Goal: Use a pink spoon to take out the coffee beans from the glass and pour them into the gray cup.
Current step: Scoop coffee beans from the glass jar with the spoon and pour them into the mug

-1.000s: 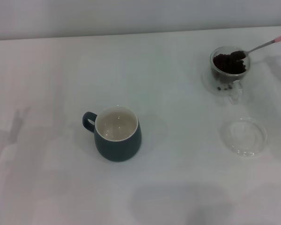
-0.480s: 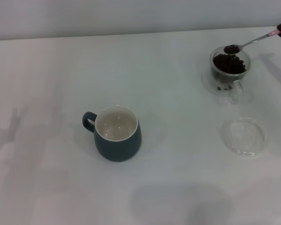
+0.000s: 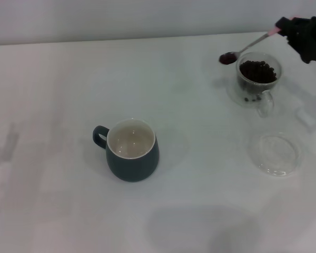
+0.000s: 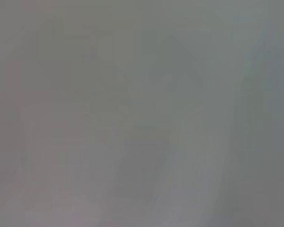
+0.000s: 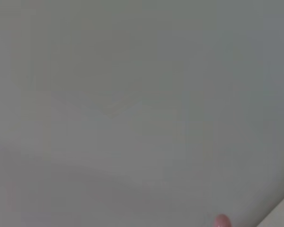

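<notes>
Pink spoon (image 3: 246, 49) pinched in right gripper (image 3: 290, 27) fingers, loaded with coffee beans (image 3: 227, 58), clear of glass (image 3: 257, 79). Next: level carry to gray cup (image 3: 130, 150).

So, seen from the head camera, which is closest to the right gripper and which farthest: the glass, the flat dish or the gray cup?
From the right gripper, holding the spoon:
1. Glass, just below it in the picture.
2. Flat dish, nearer the robot, same side.
3. Gray cup, far off toward the robot's left.
</notes>
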Available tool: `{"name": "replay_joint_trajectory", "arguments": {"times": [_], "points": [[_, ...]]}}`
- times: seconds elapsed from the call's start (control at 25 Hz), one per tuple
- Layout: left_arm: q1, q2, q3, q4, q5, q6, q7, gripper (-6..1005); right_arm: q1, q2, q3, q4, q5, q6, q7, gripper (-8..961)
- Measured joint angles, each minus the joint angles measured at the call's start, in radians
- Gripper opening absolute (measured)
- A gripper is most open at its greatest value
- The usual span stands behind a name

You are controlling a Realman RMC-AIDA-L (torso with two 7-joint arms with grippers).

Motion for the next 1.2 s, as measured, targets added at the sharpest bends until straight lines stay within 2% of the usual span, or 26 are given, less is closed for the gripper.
{"name": "replay_joint_trajectory", "arguments": {"times": [0.24, 0.48, 0.8, 1.2], "points": [[0.001, 0.000, 0.000, 0.001, -0.013, 0.005, 0.000, 774, -0.001, 0.004, -0.079, -0.024, 0.000, 0.056, 0.047, 139], [0.000, 0.001, 0.000, 0.002, -0.014, 0.025, 0.000, 775, -0.010, 0.034, -0.149, -0.089, 0.000, 0.124, 0.080, 140], [-0.006, 0.000, 0.000, 0.002, -0.021, 0.036, 0.000, 774, 0.007, 0.047, -0.299, -0.118, 0.009, 0.118, 0.102, 140], [-0.010, 0.000, 0.000, -0.003, -0.021, 0.055, -0.001, 775, 0.027, 0.057, -0.462, -0.114, 0.015, 0.033, 0.037, 140]]}}
